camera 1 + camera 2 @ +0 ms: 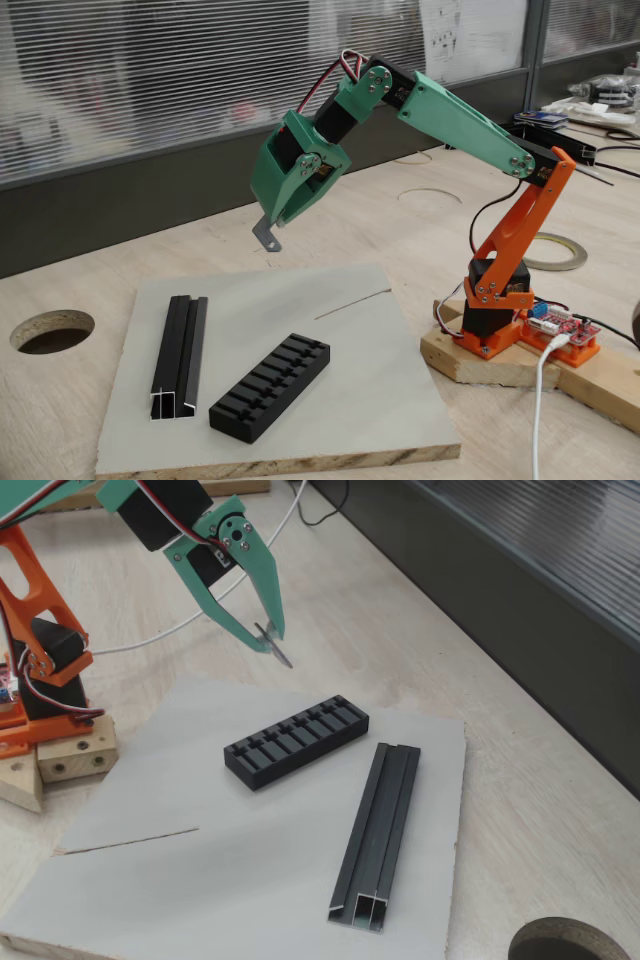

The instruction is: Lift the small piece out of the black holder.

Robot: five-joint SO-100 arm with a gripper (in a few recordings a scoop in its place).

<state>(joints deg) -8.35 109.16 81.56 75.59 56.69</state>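
We see the green gripper (272,222) raised in the air above the grey board (350,400), its two fingers pinched narrow onto the small piece (266,235), a tiny grey metal L-shaped bracket. In a fixed view the bracket hangs from the fingertips with its long leg running roughly up and down and its short foot turned toward the lower right of the picture. In the other fixed view the gripper (267,635) holds the small piece (276,648) so that its thin tab slants down and to the right, away from the fingertips. It is well clear of the board and touches nothing but the fingers.

The black holder (271,386) lies flat on the board, a comb-like block with a row of cross slots on top. Its long axis runs diagonally, from lower left to upper right in both fixed views (296,741). The slots cross that axis. Nothing sits in them.

Beside the holder lies the black grooved rail (180,356), longer and narrower, with a silvery cut end facing the board's near edge. In the other fixed view the rail (378,830) is just to the right of the holder, apart from it, its long axis steeper than the holder's.

The arm's orange base (500,310) stands on a wooden block (480,362) off the board. We can read no writing or brand on any of these things.
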